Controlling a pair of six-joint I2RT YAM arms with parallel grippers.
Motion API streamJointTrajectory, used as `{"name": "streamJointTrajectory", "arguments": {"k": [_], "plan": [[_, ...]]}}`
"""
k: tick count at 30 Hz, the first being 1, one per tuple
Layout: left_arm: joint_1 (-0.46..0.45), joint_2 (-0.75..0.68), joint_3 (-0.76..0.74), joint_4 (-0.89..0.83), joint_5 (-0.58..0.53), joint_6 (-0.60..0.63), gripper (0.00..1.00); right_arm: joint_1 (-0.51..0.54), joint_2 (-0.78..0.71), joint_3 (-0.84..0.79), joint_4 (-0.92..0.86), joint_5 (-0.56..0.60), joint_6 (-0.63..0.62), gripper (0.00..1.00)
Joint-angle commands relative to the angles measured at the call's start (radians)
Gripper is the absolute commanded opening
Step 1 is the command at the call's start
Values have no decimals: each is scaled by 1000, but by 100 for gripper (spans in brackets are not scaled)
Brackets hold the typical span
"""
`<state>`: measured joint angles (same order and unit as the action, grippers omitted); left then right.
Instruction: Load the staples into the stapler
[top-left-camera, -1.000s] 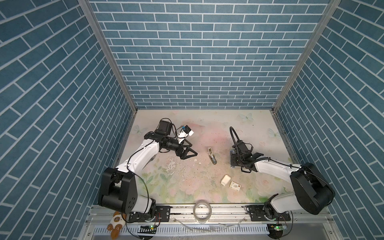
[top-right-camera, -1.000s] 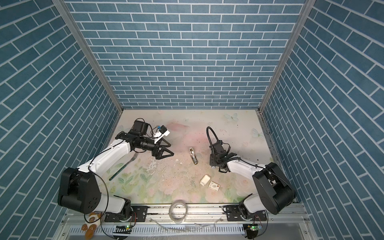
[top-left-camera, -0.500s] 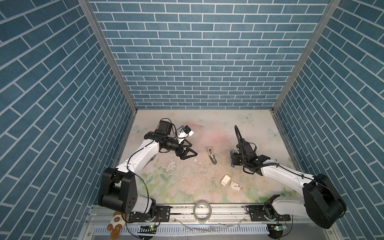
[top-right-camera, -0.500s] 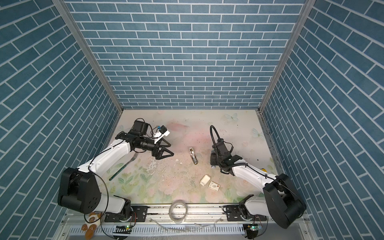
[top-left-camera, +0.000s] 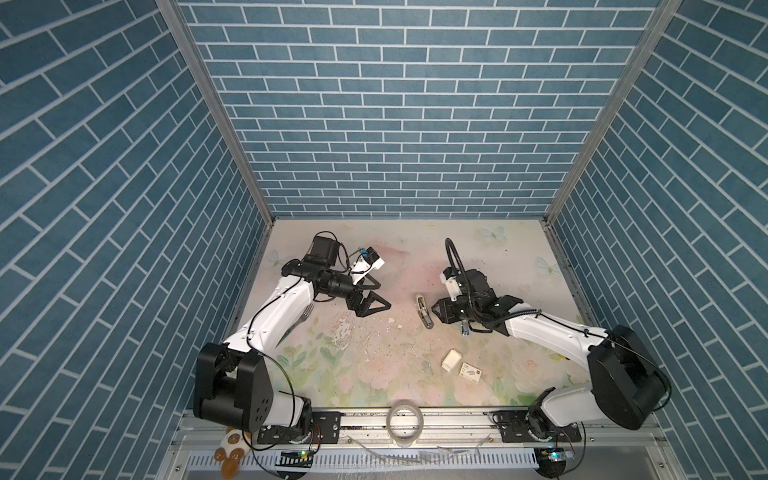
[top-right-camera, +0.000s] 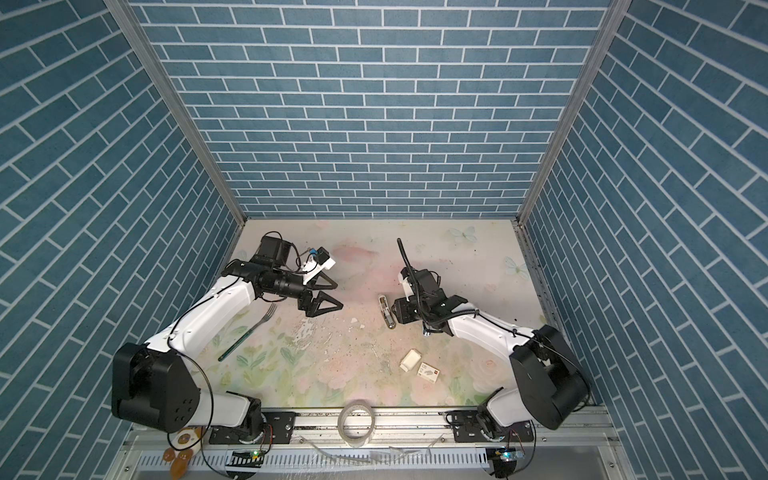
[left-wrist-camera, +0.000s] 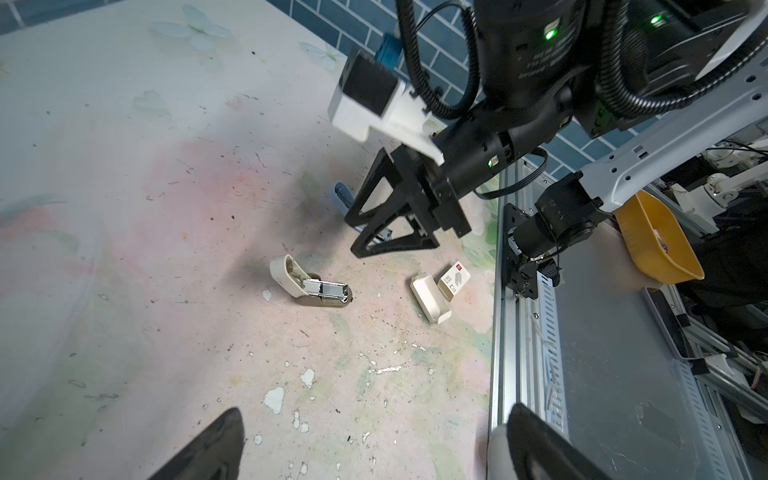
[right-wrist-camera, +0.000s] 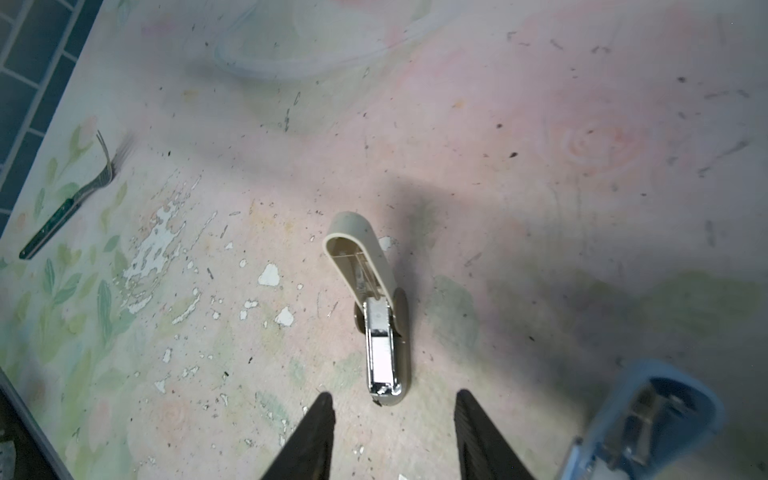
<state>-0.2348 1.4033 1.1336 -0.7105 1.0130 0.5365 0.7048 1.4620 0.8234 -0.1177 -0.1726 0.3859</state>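
The staples (top-left-camera: 471, 371) lie on the table (top-left-camera: 374, 374) on the near side of the stapler (top-left-camera: 424, 311), toward the right arm's base and well apart from it. The printed sleeve lies flat, with its plain white inner tray (top-left-camera: 451, 360) out and just beside it; whether strips sit in the tray cannot be told. A little nearer than the stapler and off to its right-arm side, a blue stapler (right-wrist-camera: 648, 419) lies under the right wrist. The stapler itself rests on its base with the beige lid swung up and back, so the metal magazine lies bare in the right wrist view, though whether it is already filled cannot be told either. The right gripper (left-wrist-camera: 353, 235) hangs low just beside the stapler's front end, jaws parted with nothing between them. Farther off, across the stapler from that gripper, the left gripper (top-left-camera: 384, 296) hovers above the table, jaws spread wide and empty. Judged from this, the opening step looks done and bringing the right gripper to the open stapler is the step in hand. The next move would call for the right gripper to reach the beige-lidded stapler and narrow its jaws there. Any strip still to be loaded would later go level over the magazine, perhaps with the left gripper steadying the stapler's base.
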Motion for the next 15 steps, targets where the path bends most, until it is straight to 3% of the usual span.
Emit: {"name": "streamJointTrajectory", "arguments": {"k": [1, 15], "plan": [[24, -27, 35, -63, 1, 37, 100, 36, 47, 43, 9, -30, -77, 55], [65, -4, 95, -183, 14, 148, 100, 94, 209, 96, 12, 116, -131, 57]]}}
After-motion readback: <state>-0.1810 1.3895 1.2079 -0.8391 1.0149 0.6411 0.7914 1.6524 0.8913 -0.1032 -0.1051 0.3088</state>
